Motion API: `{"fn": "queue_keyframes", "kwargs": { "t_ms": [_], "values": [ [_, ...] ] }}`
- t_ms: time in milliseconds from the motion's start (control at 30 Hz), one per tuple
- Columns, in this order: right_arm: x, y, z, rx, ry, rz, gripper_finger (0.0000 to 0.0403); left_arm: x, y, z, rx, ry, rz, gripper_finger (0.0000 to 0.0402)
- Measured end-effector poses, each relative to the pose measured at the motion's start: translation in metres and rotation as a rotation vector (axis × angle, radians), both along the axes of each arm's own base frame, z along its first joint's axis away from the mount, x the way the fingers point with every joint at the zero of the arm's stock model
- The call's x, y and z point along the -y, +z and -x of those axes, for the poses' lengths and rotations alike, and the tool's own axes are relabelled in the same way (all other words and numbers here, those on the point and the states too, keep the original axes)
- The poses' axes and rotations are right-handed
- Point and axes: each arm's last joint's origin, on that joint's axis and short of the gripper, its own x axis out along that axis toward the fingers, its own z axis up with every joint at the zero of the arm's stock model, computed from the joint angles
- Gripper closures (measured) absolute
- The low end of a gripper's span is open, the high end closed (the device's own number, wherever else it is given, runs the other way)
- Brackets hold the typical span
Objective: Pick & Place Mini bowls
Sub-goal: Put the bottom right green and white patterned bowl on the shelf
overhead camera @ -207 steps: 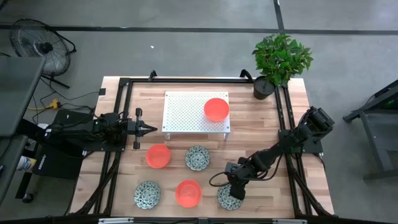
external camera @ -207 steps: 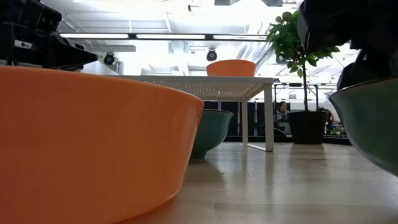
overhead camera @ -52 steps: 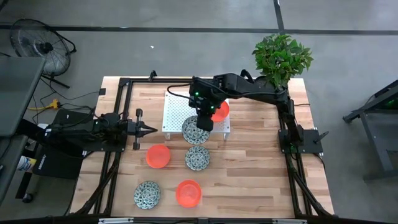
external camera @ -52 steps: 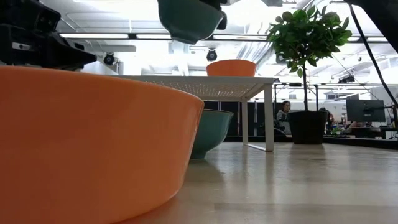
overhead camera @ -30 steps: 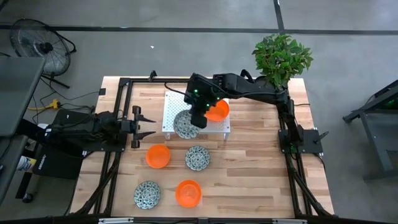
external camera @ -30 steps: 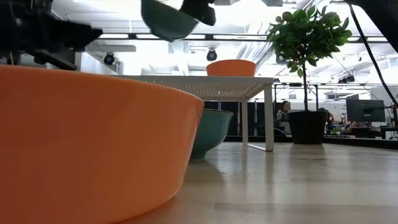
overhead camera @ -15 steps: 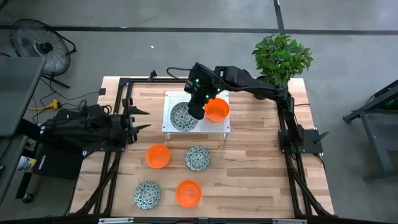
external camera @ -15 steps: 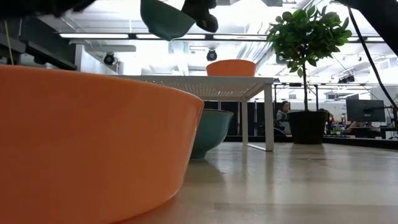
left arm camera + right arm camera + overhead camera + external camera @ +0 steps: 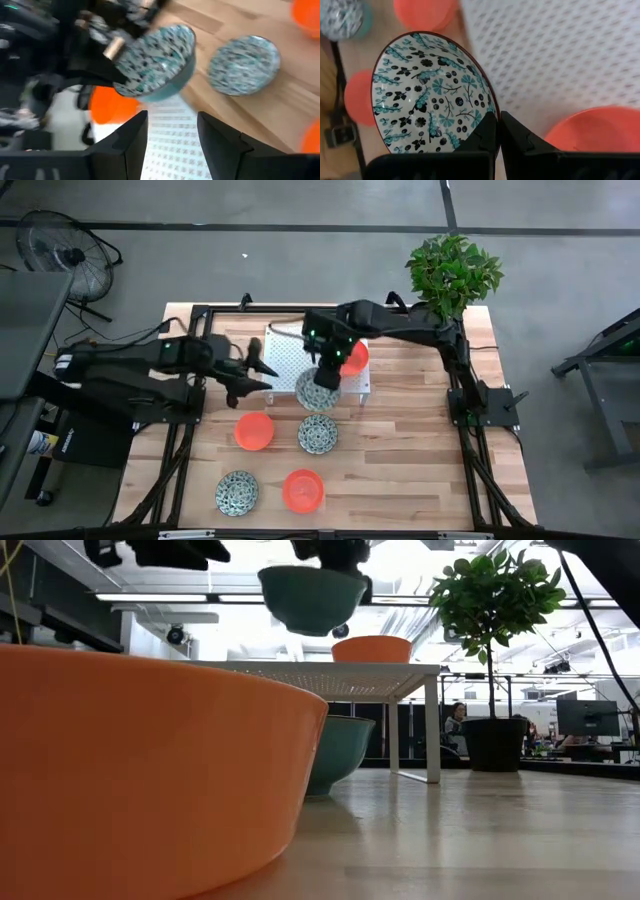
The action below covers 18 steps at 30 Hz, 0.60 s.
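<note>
Mini bowls: three orange (image 9: 254,429), three patterned, one (image 9: 317,389) in right hand (image 9: 325,376)

Grey concrete floor (image 9: 300,205) around the wooden table (image 9: 420,470). Black floor fan (image 9: 60,255) at far left corner. Potted plant (image 9: 452,275) on table's far right corner. Ceiling strip lights (image 9: 180,598), distant monitor (image 9: 583,718).
</note>
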Motion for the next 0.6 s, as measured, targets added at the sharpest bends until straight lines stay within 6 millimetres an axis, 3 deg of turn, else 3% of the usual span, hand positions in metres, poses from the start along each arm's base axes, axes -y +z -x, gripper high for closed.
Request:
{"fn": "queue_keyframes", "kwargs": {
  "t_ms": [133,333,600],
  "values": [
    [-0.022,-0.001,0.002,-0.044,0.051,-0.014,0.0403,0.019,0.011,-0.024,-0.096,-0.114,-0.047,0.0236],
    [-0.045,-0.002,0.002,-0.056,0.111,-0.016,0.0403,0.065,0.021,-0.040,-0.178,-0.298,-0.238,0.0236],
    [-0.056,0.000,-0.002,-0.011,0.147,-0.045,0.0403,0.112,0.006,-0.058,-0.203,-0.295,-0.586,0.0236]
  ]
}}
